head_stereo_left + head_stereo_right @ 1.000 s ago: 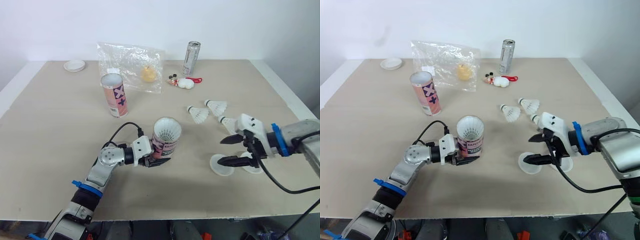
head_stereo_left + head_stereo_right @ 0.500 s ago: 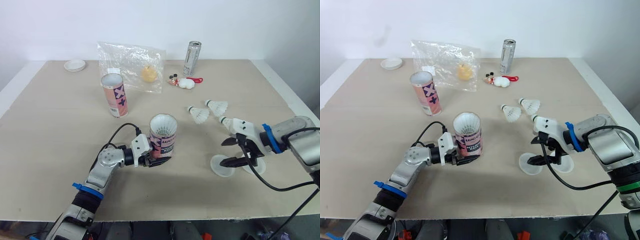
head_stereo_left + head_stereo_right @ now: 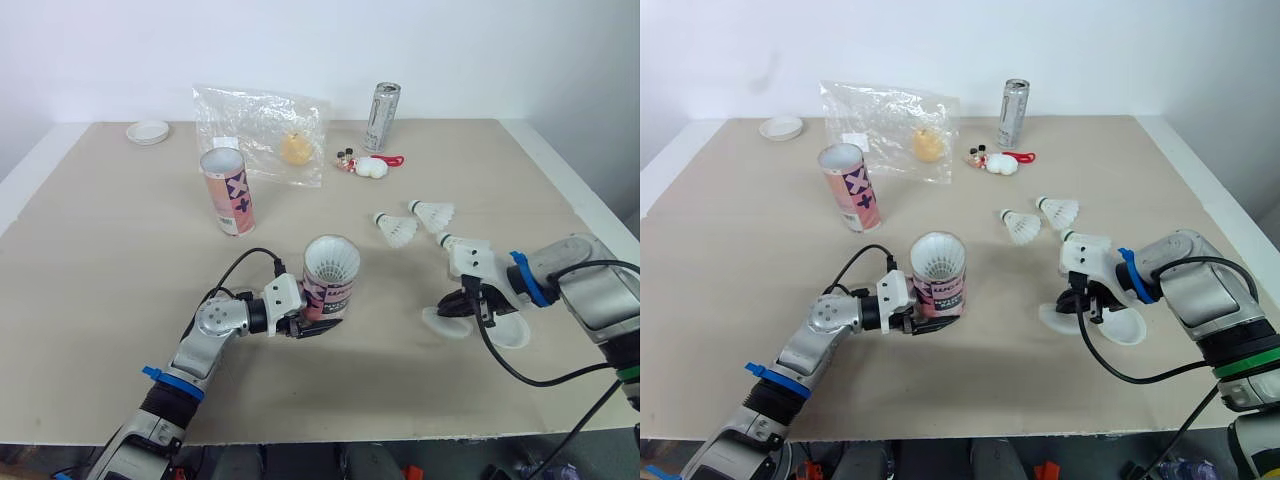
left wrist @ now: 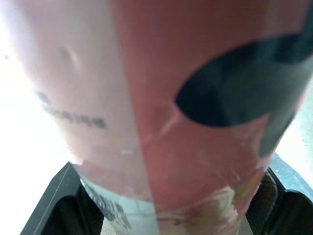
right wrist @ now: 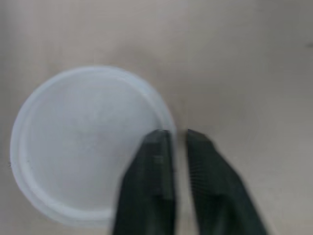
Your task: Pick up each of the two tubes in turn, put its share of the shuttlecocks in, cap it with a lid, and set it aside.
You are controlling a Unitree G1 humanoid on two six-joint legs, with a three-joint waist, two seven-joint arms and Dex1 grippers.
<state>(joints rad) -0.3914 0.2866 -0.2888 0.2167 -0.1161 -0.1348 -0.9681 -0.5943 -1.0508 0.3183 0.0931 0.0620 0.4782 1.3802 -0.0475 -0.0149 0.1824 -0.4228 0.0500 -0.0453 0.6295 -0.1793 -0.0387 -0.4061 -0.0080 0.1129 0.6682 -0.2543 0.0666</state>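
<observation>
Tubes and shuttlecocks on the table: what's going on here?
The left gripper holds a tube upright on the table, with white shuttlecock feathers showing at its mouth. The right gripper is down at a lid, its fingers closed over the rim, the lid not yet lifted. A second tube stands open farther back, and loose shuttlecocks lie near the right arm.

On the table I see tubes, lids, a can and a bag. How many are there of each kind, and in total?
Pink cardboard tubes: 2
White round plastic lids: 3
Silver drink can: 1
Clear plastic bag: 1
Total: 7
</observation>
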